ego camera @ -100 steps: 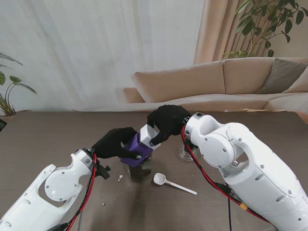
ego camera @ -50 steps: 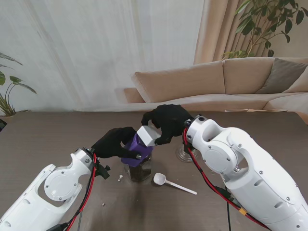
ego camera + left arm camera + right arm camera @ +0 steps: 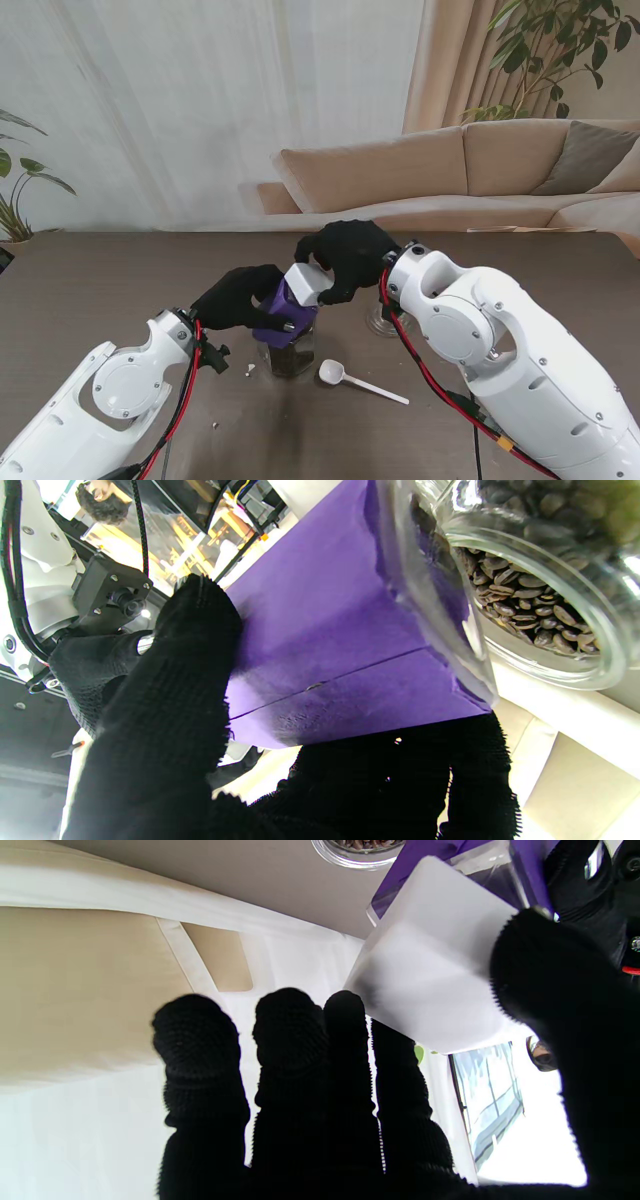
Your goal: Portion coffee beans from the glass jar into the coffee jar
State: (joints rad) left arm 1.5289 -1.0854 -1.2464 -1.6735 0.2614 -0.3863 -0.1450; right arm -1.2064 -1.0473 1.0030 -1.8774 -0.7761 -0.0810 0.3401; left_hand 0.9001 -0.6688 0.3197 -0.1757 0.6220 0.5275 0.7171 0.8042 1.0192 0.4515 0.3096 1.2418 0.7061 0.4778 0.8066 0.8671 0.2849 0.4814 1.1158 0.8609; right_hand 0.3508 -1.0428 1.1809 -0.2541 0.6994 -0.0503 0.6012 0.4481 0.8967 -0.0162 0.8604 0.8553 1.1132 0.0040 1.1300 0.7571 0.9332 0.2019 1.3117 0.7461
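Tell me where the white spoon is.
In the stand view, the white spoon lies on the table, nearer to me and right of the glass jar, beside the right arm.

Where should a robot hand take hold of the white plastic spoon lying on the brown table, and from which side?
Probably by the thin handle end of the white plastic spoon, coming from the robot's right. Its round bowl lies close to the glass jar of coffee beans, while the handle points away to the right over bare brown table, leaving room for fingertips.
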